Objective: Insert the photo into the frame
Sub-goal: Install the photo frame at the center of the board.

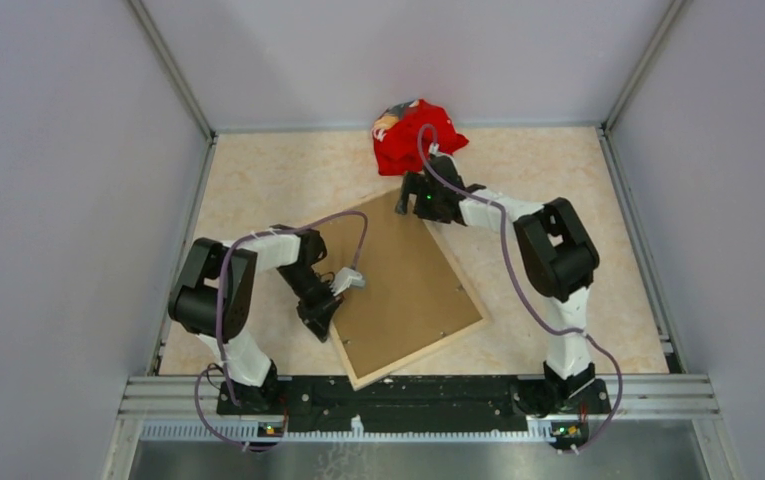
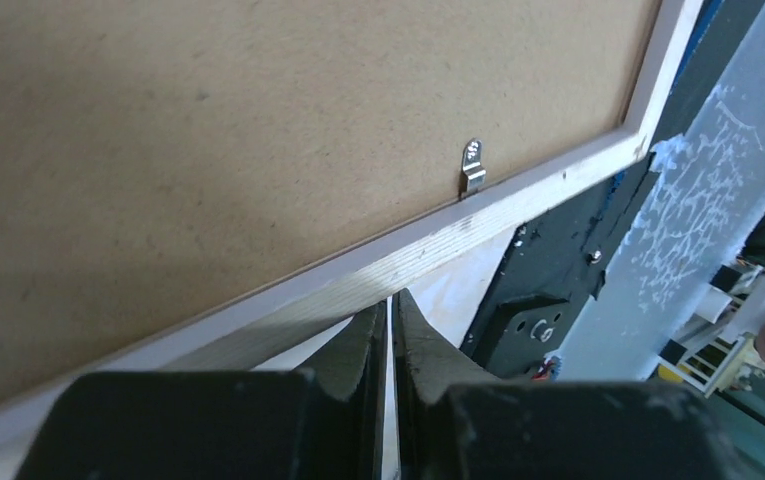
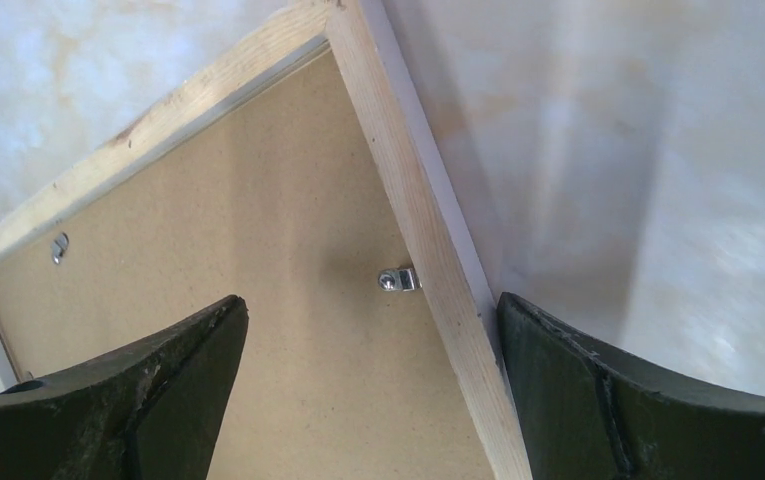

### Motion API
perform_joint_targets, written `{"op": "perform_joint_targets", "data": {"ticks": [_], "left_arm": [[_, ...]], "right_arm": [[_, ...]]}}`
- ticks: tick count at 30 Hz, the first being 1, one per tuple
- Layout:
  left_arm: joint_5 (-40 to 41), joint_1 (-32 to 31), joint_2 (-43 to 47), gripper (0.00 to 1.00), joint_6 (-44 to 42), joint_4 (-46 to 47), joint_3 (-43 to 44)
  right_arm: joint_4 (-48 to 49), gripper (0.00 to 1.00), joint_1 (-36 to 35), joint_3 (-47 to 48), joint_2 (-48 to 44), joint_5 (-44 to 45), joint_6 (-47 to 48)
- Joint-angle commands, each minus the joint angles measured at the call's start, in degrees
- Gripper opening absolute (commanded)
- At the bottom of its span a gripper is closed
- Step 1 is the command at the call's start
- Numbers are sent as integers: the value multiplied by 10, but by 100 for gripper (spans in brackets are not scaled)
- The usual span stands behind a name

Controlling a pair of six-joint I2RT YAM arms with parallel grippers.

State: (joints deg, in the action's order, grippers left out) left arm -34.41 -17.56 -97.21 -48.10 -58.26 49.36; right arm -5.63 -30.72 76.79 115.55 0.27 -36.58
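Wood: 1 frame (image 1: 418, 352), 1 board (image 1: 403, 285).

The table (image 1: 578, 200) is surfaced in a pale beige marbled pattern and is enclosed on three sides by plain, pale grey-lilac walls (image 1: 48, 150). Slim aluminium posts (image 1: 171, 70) are set at the two far corners. A ribbed metal rail (image 1: 658, 395) is run along the near edge. Everything is lit softly and evenly, and only faint shadows are cast.

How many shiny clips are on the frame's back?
At least 5 show: two clips near the far corner of the frame, one on each edge, under the right gripper; one on the edge by the left gripper; two near the right corner. Others may be hidden.
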Motion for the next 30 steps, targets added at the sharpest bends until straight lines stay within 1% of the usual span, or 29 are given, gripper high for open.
{"op": "perform_joint_targets", "data": {"ticks": [1, 7, 11, 13, 14, 16, 17, 19, 21, 23, 26, 28, 30], "left_arm": [[-22, -11, 2, 11, -8, 87, 0], [-22, -12, -3, 10, 0, 101, -2], [-30, -13, -12, 10, 16, 116, 7], [-44, -13, -25, 10, 23, 109, 25], [-54, -13, -31, 10, 22, 97, 37], [-73, -12, -29, 14, 10, 61, 59], [-83, -10, -25, 18, 1, 37, 69], [-102, -3, -14, 27, -24, -14, 92], [-113, 10, -2, 34, -52, -64, 112], [-115, 31, 9, 36, -82, -111, 133], [-92, 89, 22, 36, -99, -135, 168], [-78, 149, 13, 36, -110, -145, 206], [-48, 216, -15, 35, -84, -124, 245]], "right_arm": [[-71, 93, -58, 123, 79, -131, 0], [-104, 93, -93, 255, 171, -159, 10], [-120, 93, -100, 340, 215, -189, 11], [-153, 94, -97, 376, 218, -168, 21], [-161, 95, -94, 379, 209, -158, 27], [-166, 99, -80, 358, 174, -134, 34], [-165, 99, -71, 335, 139, -126, 36], [-147, 99, -54, 272, 79, -119, 38], [-132, 99, -43, 205, 16, -109, 43], [-129, 99, -40, 142, -39, -96, 49], [-104, 99, -40, 51, -112, -86, 49], [-97, 99, -40, 6, -151, -74, 48], [-96, 99, -40, -34, -183, -55, 49]]}}
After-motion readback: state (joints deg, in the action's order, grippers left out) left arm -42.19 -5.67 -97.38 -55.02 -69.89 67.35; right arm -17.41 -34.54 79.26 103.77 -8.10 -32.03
